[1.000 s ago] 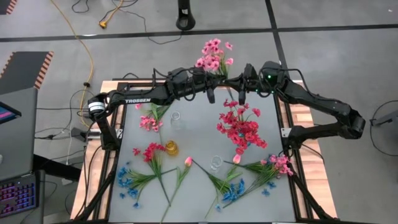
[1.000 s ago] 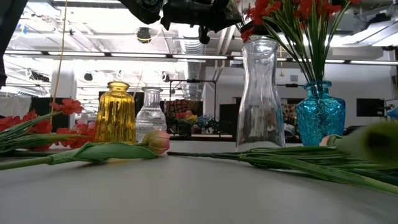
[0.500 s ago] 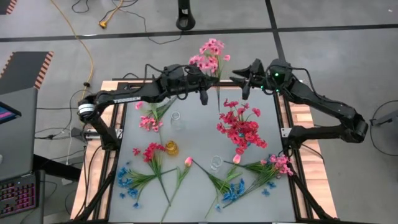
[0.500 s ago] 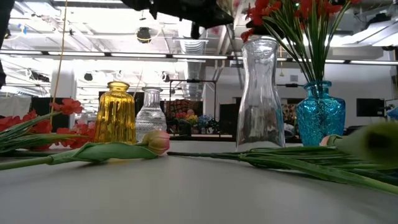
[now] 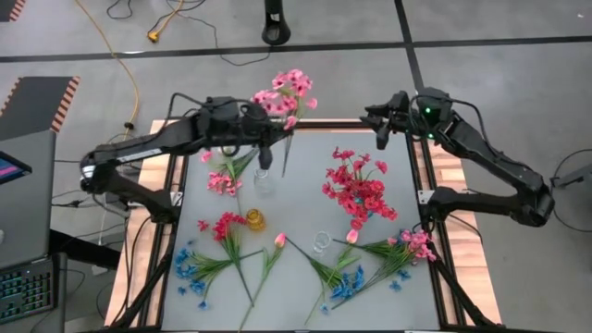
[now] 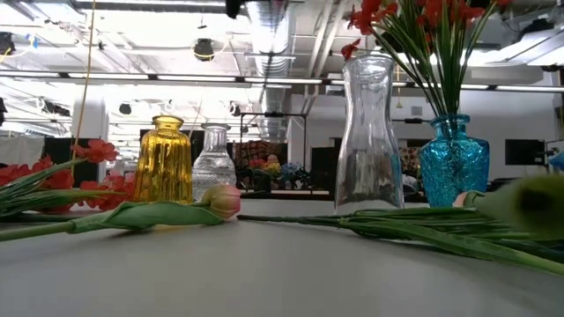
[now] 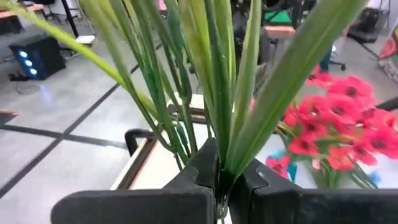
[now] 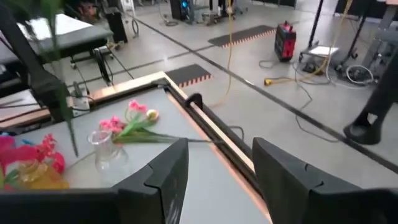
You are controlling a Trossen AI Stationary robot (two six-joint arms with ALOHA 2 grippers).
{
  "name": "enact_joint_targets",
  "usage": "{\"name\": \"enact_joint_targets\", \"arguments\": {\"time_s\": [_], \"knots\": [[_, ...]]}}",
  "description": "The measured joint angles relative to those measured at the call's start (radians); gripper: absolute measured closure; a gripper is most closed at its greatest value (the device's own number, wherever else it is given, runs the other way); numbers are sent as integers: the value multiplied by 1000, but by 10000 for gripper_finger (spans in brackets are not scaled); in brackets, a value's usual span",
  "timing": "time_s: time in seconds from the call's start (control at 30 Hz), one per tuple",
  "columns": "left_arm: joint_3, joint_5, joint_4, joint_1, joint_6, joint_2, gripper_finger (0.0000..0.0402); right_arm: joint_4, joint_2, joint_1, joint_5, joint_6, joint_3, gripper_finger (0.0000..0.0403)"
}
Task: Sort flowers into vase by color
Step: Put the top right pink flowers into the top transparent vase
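My left gripper (image 5: 273,141) (image 7: 219,182) is shut on a bunch of light pink flowers (image 5: 283,91), held high over the table's far left part. Its blossoms stand above the fingers and a thin stem (image 5: 284,159) points down near the small clear vase (image 5: 262,179). My right gripper (image 5: 380,127) (image 8: 217,174) is open and holds nothing, raised over the far right corner. Red flowers (image 5: 359,190) stand in the blue vase (image 6: 454,160). Pink (image 5: 222,179), red (image 5: 226,227) and blue (image 5: 194,268) sprigs lie flat on the table. My left gripper pinches the bunch's green stems (image 7: 214,130) between its two shut fingers (image 7: 199,175). Several stems and long leaves fan out beyond the fingers. The bunch is lifted clear of the table and roughly upright, blossoms up and stem ends hanging below.
A yellow vase (image 5: 254,220) (image 6: 164,160) and a tall clear vase (image 5: 321,242) (image 6: 369,132) stand mid-table. Tulips (image 5: 277,242), blue sprigs (image 5: 351,282) and pink sprigs (image 5: 416,243) lie along the near part. A dark frame (image 5: 431,199) borders the table.
My left gripper has carried the pink bunch toward the table's left and risen out of the low view. My right gripper has drawn back from the bunch toward the table's right edge.
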Motion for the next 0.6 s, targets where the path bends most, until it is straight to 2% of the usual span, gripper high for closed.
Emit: {"name": "enact_joint_targets", "arguments": {"time_s": [0.2, 0.33, 0.43, 0.6], "knots": [[0, -182, -124, -85, 41, -87, 402, -39, -7, 2, -1, 0, 0, 200], [-51, -286, -122, -113, 43, -141, 401, -39, -6, 2, -2, 0, 0, 200], [-158, -293, -35, -114, 43, -191, 401, -39, -6, 2, -2, 0, 0, 200], [-359, -312, 210, -86, 96, -271, 401, -38, -6, 2, -3, 0, 0, 200]]}}
